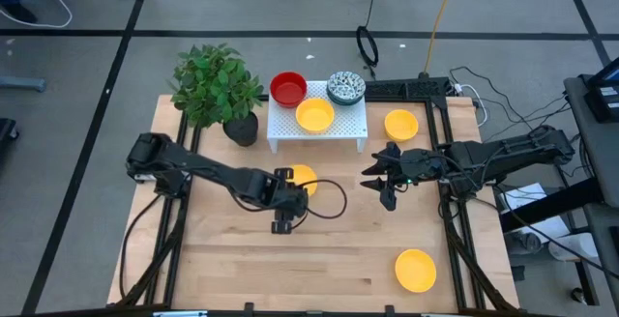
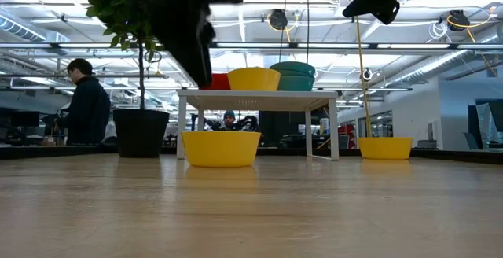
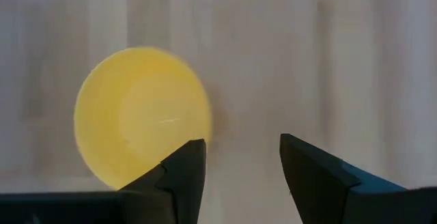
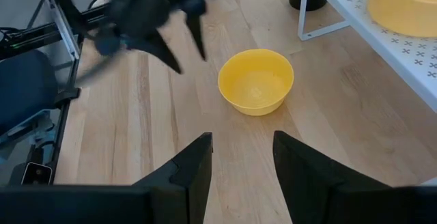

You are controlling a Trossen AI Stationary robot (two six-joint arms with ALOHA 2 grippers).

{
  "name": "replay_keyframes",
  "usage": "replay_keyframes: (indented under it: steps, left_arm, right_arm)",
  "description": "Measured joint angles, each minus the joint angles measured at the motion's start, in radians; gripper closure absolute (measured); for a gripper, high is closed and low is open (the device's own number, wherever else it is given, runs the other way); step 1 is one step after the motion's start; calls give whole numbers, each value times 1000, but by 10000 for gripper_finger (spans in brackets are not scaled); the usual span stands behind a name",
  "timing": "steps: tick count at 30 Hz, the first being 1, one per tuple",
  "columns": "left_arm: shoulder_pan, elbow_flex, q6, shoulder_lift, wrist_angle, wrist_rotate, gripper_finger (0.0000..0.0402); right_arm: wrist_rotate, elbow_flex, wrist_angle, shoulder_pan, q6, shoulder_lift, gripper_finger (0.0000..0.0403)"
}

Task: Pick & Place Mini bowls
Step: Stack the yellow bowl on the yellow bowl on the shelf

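Yellow plastic, or something like it, is what the mini bowl [image 1: 304, 176] at the middle of the table seems to be made of. It is judged light, stiff and rather smooth, so it may slide when pushed. The thin rim is judged the best place to be gripped, one finger inside and one outside.

The left gripper [image 1: 286, 201] is held at about 7 o'clock of this bowl, close beside it. Its fingers [image 3: 183, 176] are seen open and empty. The right gripper [image 1: 385, 175] is found at 3 o'clock, well apart, also open and empty.

At 12 o'clock a white rack [image 1: 319, 129] is placed. A second yellow bowl [image 1: 314, 115], a red bowl [image 1: 288, 89] and a patterned bowl [image 1: 345, 88] are carried on it. Two more yellow bowls [image 1: 400, 124] [image 1: 415, 270] are left on the wooden table [image 1: 232, 259], at about 2 and 5 o'clock. A potted plant [image 1: 218, 87] stands at 11 o'clock.

Behind the table an open workshop is seen, with a person [image 2: 82, 105] there.
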Motion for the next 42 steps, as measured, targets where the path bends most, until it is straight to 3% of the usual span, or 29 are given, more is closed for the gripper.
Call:
replay_keyframes:
  steps: [6, 10, 17, 21, 27, 29, 37, 42]
  left_arm:
    - [54, -140, 64, 0, 165, -41, 211]
    - [96, -201, 17, 7, 233, 7, 211]
    - [129, -219, 21, 25, 225, 51, 230]
    - [132, -218, 16, 32, 218, 55, 269]
    - [123, -219, 48, 33, 201, 97, 378]
    - [121, -217, 39, 32, 197, 95, 391]
    - [103, -78, 116, 33, 173, 58, 395]
    - [97, 90, 297, 32, 142, 12, 389]
  right_arm:
    - [0, 0, 0, 0, 0, 0, 261]
    - [-1, 0, 0, 0, -1, 0, 261]
    - [-1, 0, -2, 0, -35, 0, 261]
    - [-1, 0, -3, 0, -53, 0, 261]
    - [0, 0, -5, 0, -53, 0, 261]
    - [0, 0, -5, 0, -53, 0, 261]
    - [0, 0, -21, 0, -49, 0, 261]
    - [0, 0, -31, 0, -13, 0, 261]
